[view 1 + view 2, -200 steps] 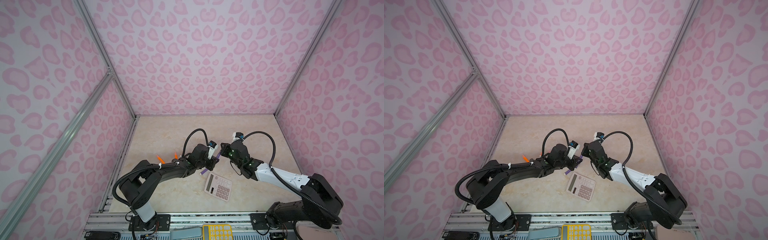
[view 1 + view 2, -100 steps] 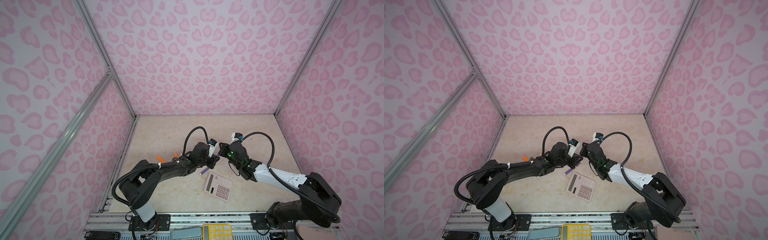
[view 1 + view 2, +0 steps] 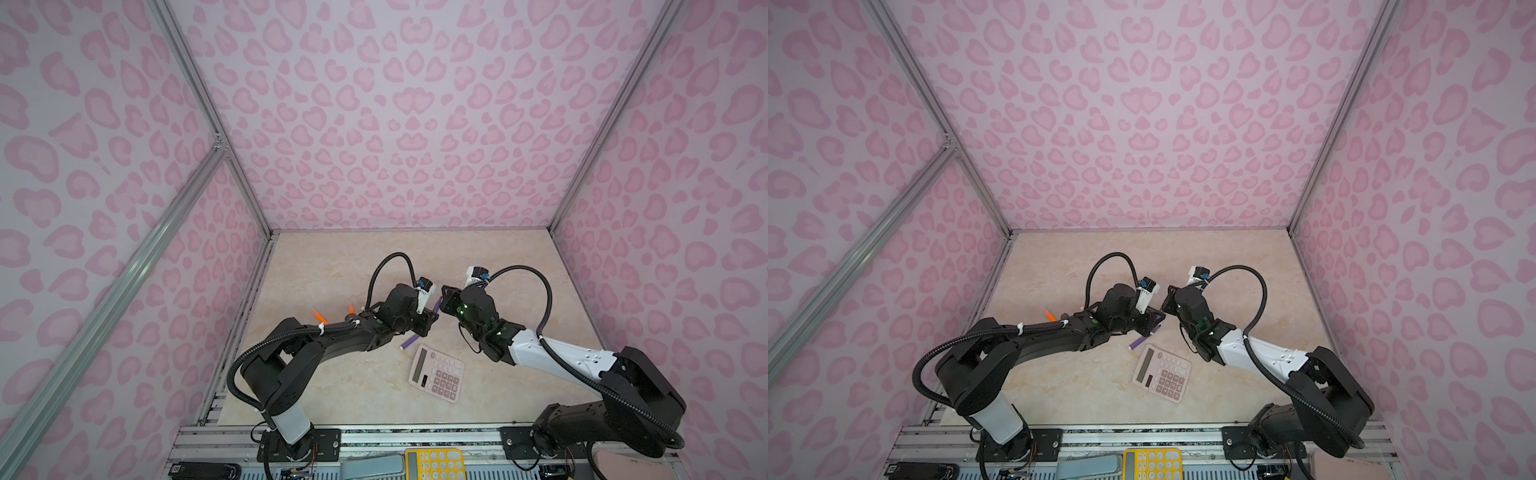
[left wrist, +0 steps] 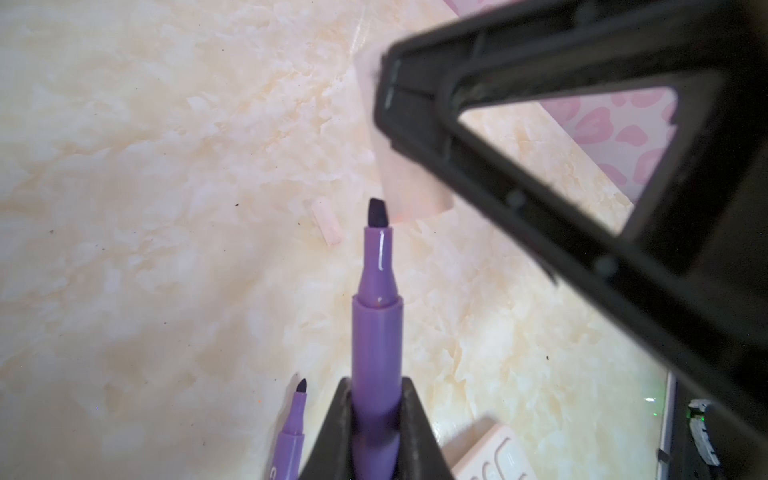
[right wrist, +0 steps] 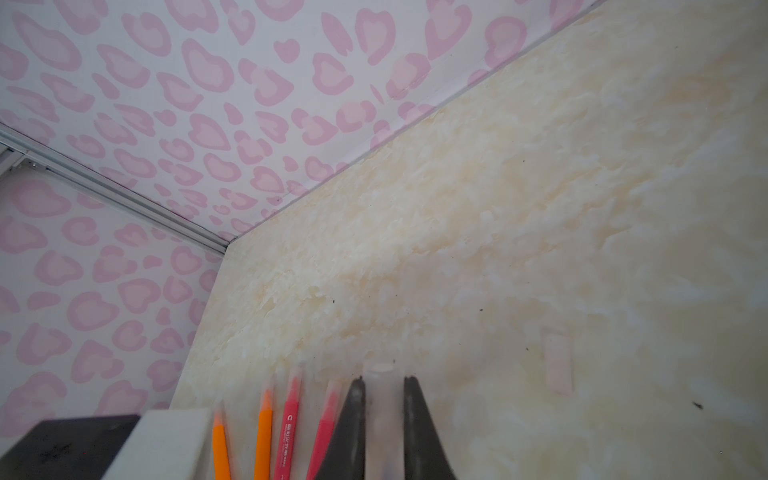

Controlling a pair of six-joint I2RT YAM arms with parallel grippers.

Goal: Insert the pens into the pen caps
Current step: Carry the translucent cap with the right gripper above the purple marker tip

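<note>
My left gripper [image 4: 376, 388] is shut on a purple pen [image 4: 376, 332] whose dark chisel tip points at a clear pen cap [image 4: 405, 183]. My right gripper [image 5: 384, 384] is shut on that cap [image 5: 384, 415]. In both top views the two grippers [image 3: 432, 320] [image 3: 444, 297] meet almost tip to tip over the middle of the table. A second purple pen [image 3: 409, 343] [image 4: 293, 428] lies under the left gripper. Two orange pens [image 5: 220, 449] [image 5: 263, 436] and two pink-red pens [image 5: 289, 424] [image 5: 326, 424] lie side by side. A loose cap [image 4: 327, 221] [image 5: 558, 361] rests on the table.
A pinkish calculator [image 3: 438, 372] [image 3: 1163, 374] lies just in front of the grippers. The orange pens [image 3: 320, 316] sit beyond the left forearm near the left wall. Pink patterned walls close in three sides. A yellow calculator [image 3: 434, 465] sits on the front rail.
The right gripper has hardly moved, and there is still a gap between cap and pen tip. Both grips are unchanged.
</note>
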